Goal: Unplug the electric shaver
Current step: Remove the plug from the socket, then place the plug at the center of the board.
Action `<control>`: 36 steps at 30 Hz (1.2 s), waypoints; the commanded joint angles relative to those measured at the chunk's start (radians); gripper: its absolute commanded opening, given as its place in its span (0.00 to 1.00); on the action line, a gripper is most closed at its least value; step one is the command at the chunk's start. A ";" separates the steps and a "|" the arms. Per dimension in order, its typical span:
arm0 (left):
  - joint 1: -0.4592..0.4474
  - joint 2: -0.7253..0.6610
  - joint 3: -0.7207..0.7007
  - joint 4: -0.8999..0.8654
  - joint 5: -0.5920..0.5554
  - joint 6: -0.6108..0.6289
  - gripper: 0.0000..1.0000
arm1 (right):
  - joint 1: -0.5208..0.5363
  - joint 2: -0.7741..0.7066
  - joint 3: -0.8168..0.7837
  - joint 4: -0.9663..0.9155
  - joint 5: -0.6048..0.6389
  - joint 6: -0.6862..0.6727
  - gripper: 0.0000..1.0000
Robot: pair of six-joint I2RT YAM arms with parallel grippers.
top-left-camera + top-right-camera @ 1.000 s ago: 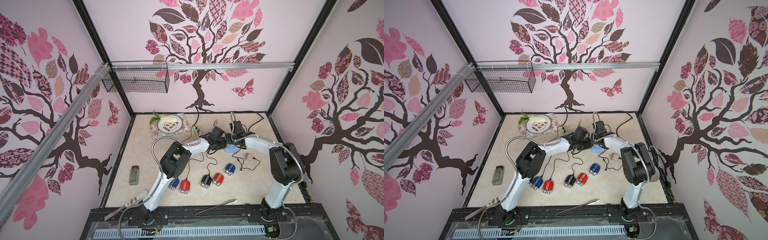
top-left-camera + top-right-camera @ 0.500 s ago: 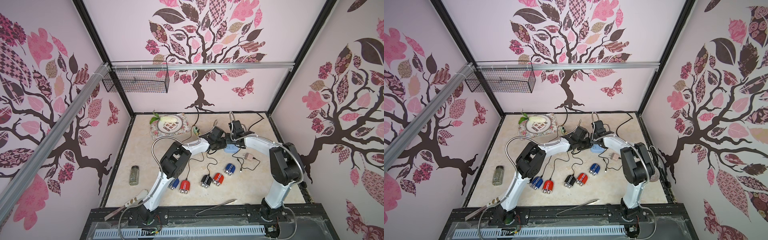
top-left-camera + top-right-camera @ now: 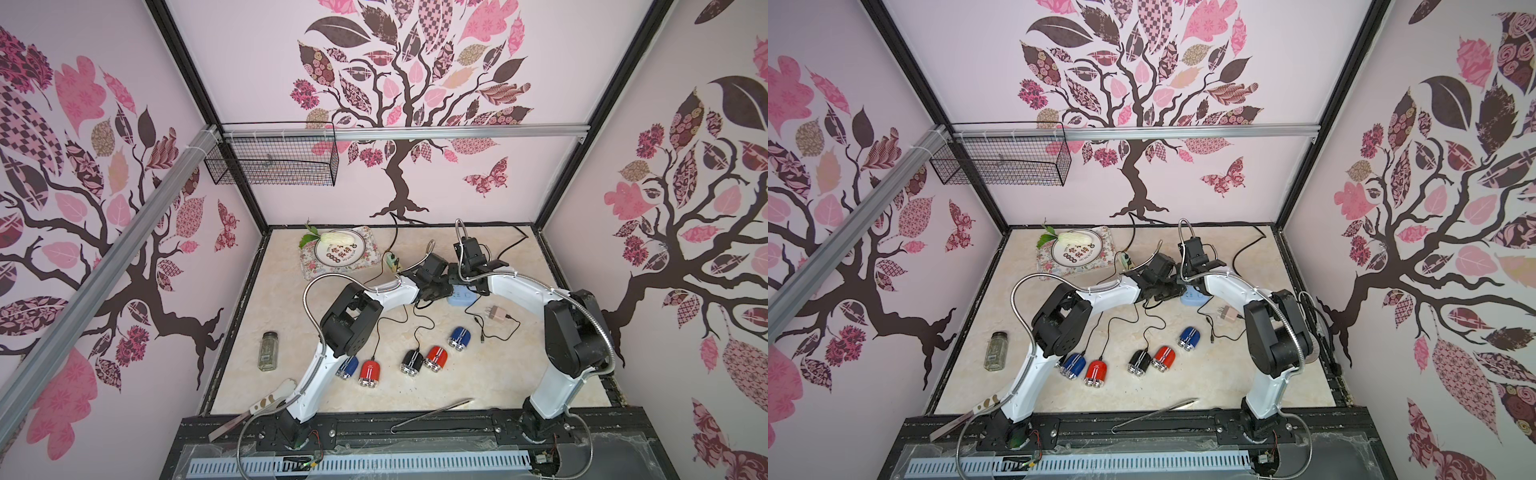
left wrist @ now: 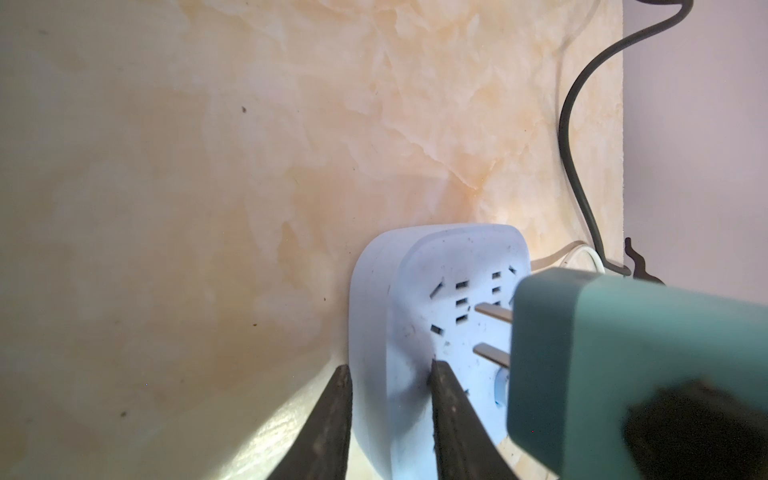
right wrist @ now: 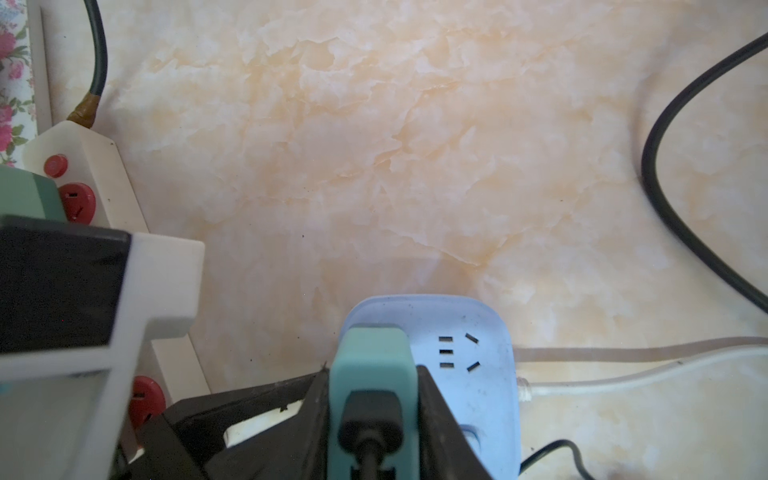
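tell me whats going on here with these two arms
The left gripper pinches the edge of the blue power strip, seemingly to steady it. The right gripper is clamped on the teal plug. Its prongs show bare above the strip, so it looks nearly or just out.

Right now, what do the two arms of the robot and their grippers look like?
Both the left arm and the right arm have smooth white shells with bulky black joint housings. A silver flexible conduit runs along each. The left gripper and right gripper have dark, flat, tapering fingers with scuffed surfaces. I see no markings.
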 commanded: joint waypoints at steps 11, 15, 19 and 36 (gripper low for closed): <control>-0.002 0.024 -0.032 -0.116 -0.016 0.023 0.34 | 0.005 -0.276 -0.125 -0.057 0.099 0.089 0.19; -0.003 0.012 -0.031 -0.120 -0.017 0.033 0.37 | 0.006 -0.401 -0.191 -0.093 0.093 0.131 0.19; -0.002 -0.006 -0.040 -0.121 -0.026 0.045 0.38 | 0.006 -0.531 -0.261 -0.142 0.115 0.167 0.19; -0.003 -0.013 -0.044 -0.116 -0.032 0.065 0.41 | 0.006 -0.841 -0.487 -0.341 0.118 0.258 0.20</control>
